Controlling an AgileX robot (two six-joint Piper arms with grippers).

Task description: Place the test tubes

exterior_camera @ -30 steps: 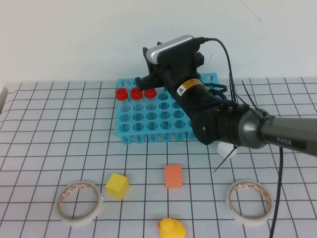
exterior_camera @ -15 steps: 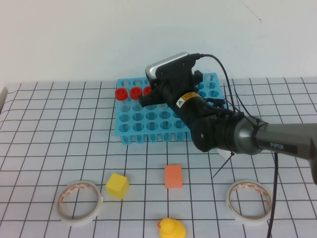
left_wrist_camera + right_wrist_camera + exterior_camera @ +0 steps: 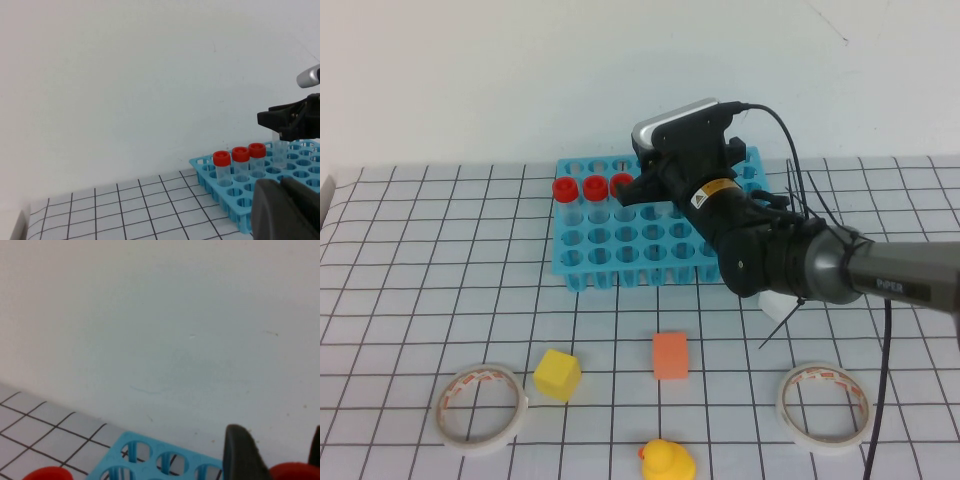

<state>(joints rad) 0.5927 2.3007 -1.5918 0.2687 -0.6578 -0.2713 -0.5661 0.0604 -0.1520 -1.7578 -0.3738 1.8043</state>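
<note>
A blue test tube rack [image 3: 620, 250] stands at the back of the gridded mat. Three red-capped tubes [image 3: 593, 188] stand in a row in its back-left holes. My right gripper [image 3: 642, 187] hovers over the rack just right of that row, shut on a fourth clear tube [image 3: 279, 150] whose lower end is at the level of the rack's holes. The red cap [image 3: 295, 472] of that tube sits between the right gripper's [image 3: 279, 456] fingers. My left gripper [image 3: 285, 210] is shut and empty, off to the rack's left side [image 3: 225, 192], out of the high view.
In front of the rack lie a yellow cube [image 3: 557, 374], an orange block [image 3: 670, 356] and a rubber duck [image 3: 666, 462]. Tape rolls lie at the front left [image 3: 478, 406] and the front right [image 3: 823, 407]. The right arm [image 3: 880, 275] reaches in from the right.
The right gripper came down toward the rack with its tube, then shifted a little to the right. The left gripper stayed still.
</note>
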